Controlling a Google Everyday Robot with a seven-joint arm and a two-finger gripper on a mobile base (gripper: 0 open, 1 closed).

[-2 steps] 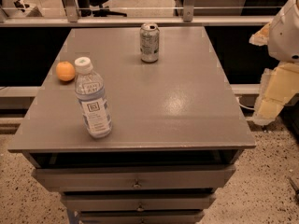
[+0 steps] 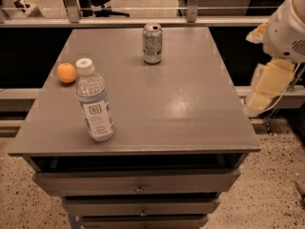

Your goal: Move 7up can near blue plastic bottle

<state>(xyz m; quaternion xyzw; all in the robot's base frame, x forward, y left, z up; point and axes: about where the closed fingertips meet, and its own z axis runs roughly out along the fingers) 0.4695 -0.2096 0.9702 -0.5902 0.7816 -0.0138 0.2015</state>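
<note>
The 7up can [image 2: 152, 43] stands upright at the far middle of the grey table [image 2: 181, 109]. The blue plastic bottle [image 2: 94, 100] stands upright near the front left, its white cap on top. The can and bottle are well apart. My gripper [image 2: 267, 89] hangs off the table's right edge, beside the tabletop and below the white arm [image 2: 288, 27]. It is far from the can and holds nothing that I can see.
An orange fruit [image 2: 66, 73] lies near the table's left edge, behind the bottle. Drawers [image 2: 138, 185] sit under the tabletop. A rail [image 2: 128, 20] runs behind the table's far edge. The floor is speckled.
The arm and gripper have shifted slightly left, toward the table's right edge. The can, bottle and orange have not moved.
</note>
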